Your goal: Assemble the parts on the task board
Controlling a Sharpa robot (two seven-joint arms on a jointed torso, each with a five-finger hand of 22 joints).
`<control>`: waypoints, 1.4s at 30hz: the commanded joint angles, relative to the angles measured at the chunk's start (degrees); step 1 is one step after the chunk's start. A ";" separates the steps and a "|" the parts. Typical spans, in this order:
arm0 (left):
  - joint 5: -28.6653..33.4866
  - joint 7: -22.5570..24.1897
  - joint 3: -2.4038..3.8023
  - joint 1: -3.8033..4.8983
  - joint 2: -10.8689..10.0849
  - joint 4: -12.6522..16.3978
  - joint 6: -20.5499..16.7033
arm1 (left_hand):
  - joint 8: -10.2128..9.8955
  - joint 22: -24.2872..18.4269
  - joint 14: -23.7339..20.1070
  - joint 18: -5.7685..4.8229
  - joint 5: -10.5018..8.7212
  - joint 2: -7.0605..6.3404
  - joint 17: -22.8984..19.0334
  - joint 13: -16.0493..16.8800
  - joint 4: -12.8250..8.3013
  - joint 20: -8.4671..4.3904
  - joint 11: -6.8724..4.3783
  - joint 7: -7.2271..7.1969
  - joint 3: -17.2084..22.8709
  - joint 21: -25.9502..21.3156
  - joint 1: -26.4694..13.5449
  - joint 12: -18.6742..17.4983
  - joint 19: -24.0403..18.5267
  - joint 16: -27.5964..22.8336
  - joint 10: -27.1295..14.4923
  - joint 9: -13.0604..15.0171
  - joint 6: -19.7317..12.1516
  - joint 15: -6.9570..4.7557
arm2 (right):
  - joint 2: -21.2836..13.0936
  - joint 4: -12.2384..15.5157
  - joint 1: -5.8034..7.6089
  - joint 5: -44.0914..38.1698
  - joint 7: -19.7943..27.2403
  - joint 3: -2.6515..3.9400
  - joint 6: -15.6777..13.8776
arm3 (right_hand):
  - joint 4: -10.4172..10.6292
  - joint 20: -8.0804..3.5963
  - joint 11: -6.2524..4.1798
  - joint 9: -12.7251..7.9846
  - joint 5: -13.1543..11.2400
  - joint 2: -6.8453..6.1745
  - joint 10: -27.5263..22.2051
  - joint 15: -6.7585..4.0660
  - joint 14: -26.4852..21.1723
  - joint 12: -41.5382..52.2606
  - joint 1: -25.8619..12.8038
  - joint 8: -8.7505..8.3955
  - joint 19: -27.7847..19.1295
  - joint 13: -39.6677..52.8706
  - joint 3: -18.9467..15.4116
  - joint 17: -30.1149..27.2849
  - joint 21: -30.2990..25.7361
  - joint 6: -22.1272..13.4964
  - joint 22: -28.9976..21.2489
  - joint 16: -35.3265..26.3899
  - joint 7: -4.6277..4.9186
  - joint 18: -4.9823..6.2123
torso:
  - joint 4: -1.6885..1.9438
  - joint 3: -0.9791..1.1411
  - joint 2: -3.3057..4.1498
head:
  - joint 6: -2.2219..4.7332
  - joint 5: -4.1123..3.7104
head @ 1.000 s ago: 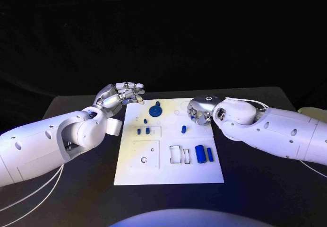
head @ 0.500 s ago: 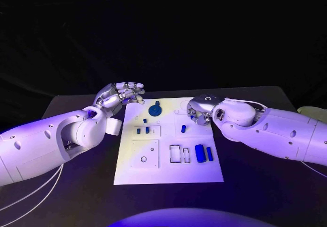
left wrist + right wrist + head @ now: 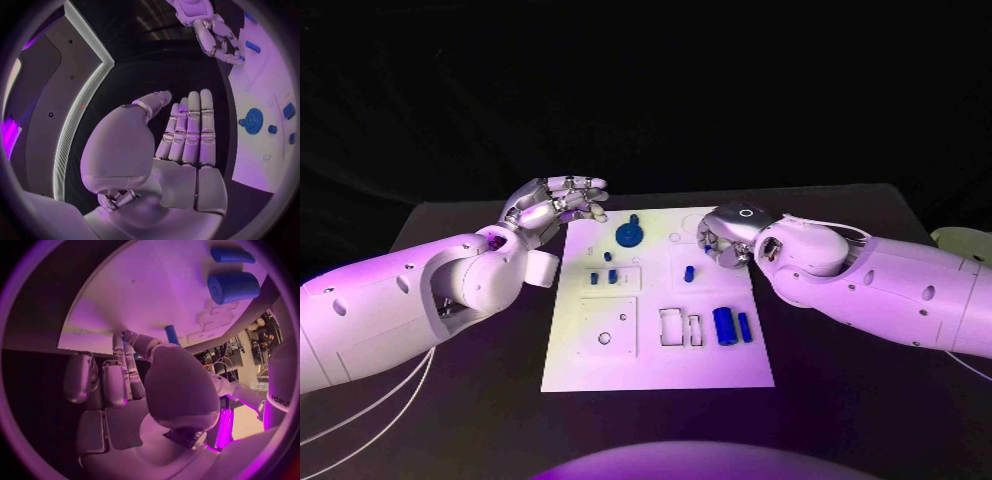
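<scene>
Black tabletop [image 3: 848,400] carries the board [image 3: 661,350]. Left robot hand [image 3: 560,203], empty with fingers straight, hovers beside it; right robot hand [image 3: 726,235] pinches a peg [image 3: 171,333] over it.

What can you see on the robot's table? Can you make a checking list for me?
Surface: black table, bare around the board.
Job's things: white board in the middle; blue gear near its far end; small blue pegs mid-board; peg beside the right hand; two blue cylinders side by side at the right.
Clutter: nothing seen.
Hands: left hand off the board's far left corner, holding nothing; right hand over the board's right edge, fingers pointing down near the peg, grip unclear.
Cables: white cables under the left arm.
Surroundings: dark backdrop.
</scene>
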 commanded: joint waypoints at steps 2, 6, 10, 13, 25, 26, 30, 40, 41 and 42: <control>0.23 -0.21 0.07 -0.02 0.13 0.03 1.42 | -0.31 -0.10 -0.48 -0.17 -0.03 0.52 0.07 -0.09 -0.34 0.01 0.09 0.16 0.07 -0.38 -0.11 -0.41 -0.30 -0.35 -0.28 -0.10 -0.24 0.16 | -0.56 1.49 0.25 0.19 0.50 0.28 -3.63 | 0.17 0.15 -0.34 0.18 -0.14 0.09 0.50 -0.41 1.77 0.05 -0.51 0.30 0.47 0.02 -0.33 0.11 0.40 0.35 4.18 0.29 -0.06 -0.57 | -0.06 0.00 0.00 | 0.04 0.17; 0.23 -0.31 0.07 -0.02 0.12 -0.04 1.46 | -0.33 -0.10 -0.51 -0.17 -0.03 0.53 0.08 -0.09 -0.35 0.02 0.10 0.17 0.06 -0.40 -0.11 -0.42 -0.32 -0.36 -0.31 -0.10 -0.26 0.18 | -1.99 3.76 0.56 0.95 0.58 0.58 -4.50 | 0.19 0.15 -0.34 0.20 -0.15 0.06 0.51 -0.41 1.76 0.03 -0.57 0.31 0.48 0.02 -0.37 0.06 0.42 0.35 4.20 0.26 -0.08 -0.58 | -0.08 0.01 -0.03 | -0.02 0.35; 0.23 -0.37 0.07 -0.02 0.13 -0.13 1.50 | -0.36 -0.11 -0.56 -0.17 -0.02 0.55 0.11 -0.08 -0.36 0.04 0.13 0.20 0.04 -0.42 -0.12 -0.44 -0.35 -0.38 -0.36 -0.11 -0.30 0.20 | -3.27 6.30 0.83 1.97 0.75 0.81 -5.42 | 0.21 0.15 -0.35 0.21 -0.15 0.03 0.51 -0.41 1.75 0.01 -0.63 0.31 0.51 0.02 -0.40 0.02 0.49 0.35 4.24 0.24 -0.09 -0.59 | -0.13 -0.01 -0.05 | -0.03 0.93; 0.22 -0.40 0.06 -0.02 0.19 -0.22 1.56 | -0.36 -0.11 -0.56 -0.17 -0.02 0.55 0.11 -0.08 -0.36 0.04 0.13 0.20 0.04 -0.42 -0.12 -0.44 -0.35 -0.38 -0.36 -0.11 -0.30 0.20 | -3.88 8.44 0.91 2.60 1.01 0.91 -6.42 | 0.23 0.15 -0.35 0.23 -0.14 0.01 0.51 -0.42 1.76 -0.01 -0.69 0.30 0.58 0.01 -0.44 0.04 0.63 0.33 4.33 0.26 -0.10 -0.62 | -0.12 0.03 -0.06 | -0.02 1.50; 0.22 -0.39 0.06 -0.02 0.75 -0.72 1.63 | -0.42 -0.11 -0.64 -0.18 -0.02 0.57 0.14 -0.08 -0.38 0.07 0.16 0.24 0.02 -0.45 -0.12 -0.47 -0.40 -0.39 -0.43 -0.12 -0.36 0.23 | -2.10 14.58 0.28 4.23 2.23 0.99 -7.99 | 0.23 0.15 -0.36 0.24 -0.10 0.00 0.46 -0.42 1.76 -0.08 -0.74 0.26 0.64 -0.01 -0.45 0.05 0.75 0.25 4.42 0.27 -0.11 -0.65 | 0.08 -0.10 -0.04 | -0.65 5.78; 0.22 -0.39 0.06 -0.02 0.80 -0.73 1.63 | -0.42 -0.11 -0.64 -0.18 -0.02 0.57 0.14 -0.08 -0.38 0.07 0.16 0.24 0.02 -0.45 -0.12 -0.47 -0.40 -0.39 -0.43 -0.12 -0.36 0.23 | -1.80 14.62 0.19 4.32 2.31 0.98 -7.94 | 0.23 0.15 -0.36 0.24 -0.10 0.00 0.46 -0.42 1.76 -0.08 -0.74 0.26 0.64 -0.01 -0.45 0.05 0.75 0.25 4.42 0.27 -0.11 -0.65 | 0.10 -0.14 -0.05 | -0.75 6.04; 0.22 -0.37 0.06 -0.02 1.16 -0.83 1.56 | -0.45 -0.12 -0.70 -0.18 -0.02 0.61 0.18 -0.07 -0.40 0.09 0.19 0.26 0.00 -0.48 -0.13 -0.49 -0.44 -0.40 -0.48 -0.13 -0.39 0.26 | 0.11 14.47 -1.00 4.71 2.77 0.88 -7.57 | 0.26 0.14 -0.35 0.25 -0.07 0.04 0.44 -0.42 1.75 -0.13 -0.77 0.23 0.63 -0.02 -0.44 -0.02 0.73 0.21 4.41 0.23 -0.11 -0.64 | 0.15 -0.16 0.04 | -1.00 6.94; 0.22 -0.33 0.06 0.05 2.27 -1.26 1.10 | -0.48 -0.12 -0.74 -0.18 -0.02 0.63 0.22 -0.06 -0.41 0.12 0.21 0.27 -0.04 -0.51 -0.14 -0.49 -0.46 -0.40 -0.50 -0.13 -0.40 0.29 | 4.60 12.15 -4.91 5.00 3.73 0.30 -6.53 | 0.30 0.14 -0.34 0.26 -0.02 0.13 0.41 -0.42 1.76 -0.20 -0.83 0.19 0.58 -0.03 -0.42 0.03 0.64 0.12 4.38 0.26 -0.10 -0.62 | 0.04 -0.11 0.09 | -2.23 9.84; 0.21 -0.34 0.06 0.06 2.38 -1.30 1.07 | -0.48 -0.12 -0.74 -0.18 -0.02 0.63 0.22 -0.06 -0.41 0.12 0.21 0.27 -0.04 -0.51 -0.14 -0.49 -0.46 -0.40 -0.50 -0.13 -0.40 0.29 | 4.90 11.92 -5.22 4.94 3.80 0.25 -6.49 | 0.30 0.14 -0.34 0.26 -0.02 0.13 0.41 -0.42 1.76 -0.20 -0.83 0.19 0.58 -0.03 -0.42 0.03 0.64 0.12 4.38 0.26 -0.10 -0.62 | 0.04 -0.09 0.08 | -2.36 10.10; 0.20 -0.35 0.06 0.07 2.45 -1.31 1.06 | -0.48 -0.12 -0.74 -0.18 -0.02 0.63 0.22 -0.06 -0.41 0.12 0.21 0.27 -0.04 -0.51 -0.14 -0.49 -0.46 -0.40 -0.50 -0.13 -0.40 0.29 | 5.09 11.78 -5.45 4.85 3.84 0.22 -6.47 | 0.31 0.14 -0.34 0.26 -0.02 0.14 0.40 -0.42 1.76 -0.20 -0.83 0.18 0.57 -0.04 -0.42 0.01 0.62 0.11 4.37 0.25 -0.09 -0.61 | 0.03 -0.10 0.07 | -2.47 10.32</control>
